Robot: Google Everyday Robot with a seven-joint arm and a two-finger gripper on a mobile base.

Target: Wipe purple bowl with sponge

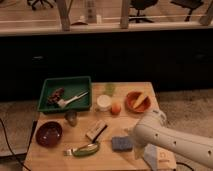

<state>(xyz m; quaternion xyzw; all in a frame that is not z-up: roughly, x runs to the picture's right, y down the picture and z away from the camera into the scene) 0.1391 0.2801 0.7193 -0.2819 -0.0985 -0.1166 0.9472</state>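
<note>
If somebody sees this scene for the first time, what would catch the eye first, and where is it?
The big white robot arm fills the lower right, with its gripper low beside the blue-grey sponge, just to the right of it. Next comes the green tray at the back left of the wooden table, then the purple bowl alone at the front left.

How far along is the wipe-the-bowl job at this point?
Done: nothing yet. The sponge lies flat on the table, ungrasped, and the purple bowl sits apart at the left front. In hand: the gripper, open and empty, hangs just beside the sponge under the arm. Left: grasp the sponge, carry it over, wipe the bowl.
</note>
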